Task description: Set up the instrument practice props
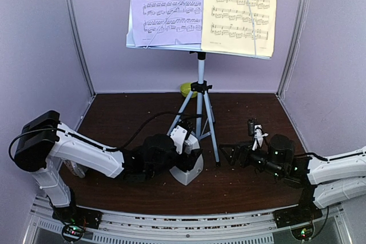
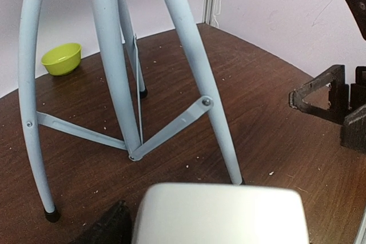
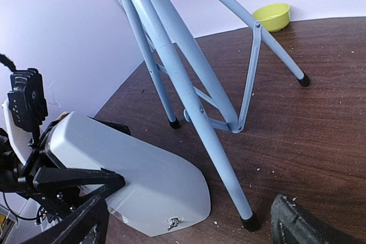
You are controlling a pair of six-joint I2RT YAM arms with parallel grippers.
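Colours and patterns: the lavender page and the yellow page are both printed with rows of black staves and notes. The tripod is pale blue-grey throughout, with black feet. The metronome is plain white, unpatterned. The bowl is lime green. The table is dark brown with fine wood grain, flecked with pale crumbs. The walls are pale lilac. The left arm and the right arm have white shells with black joints.

Lavender walls, dark wooden tabletop.
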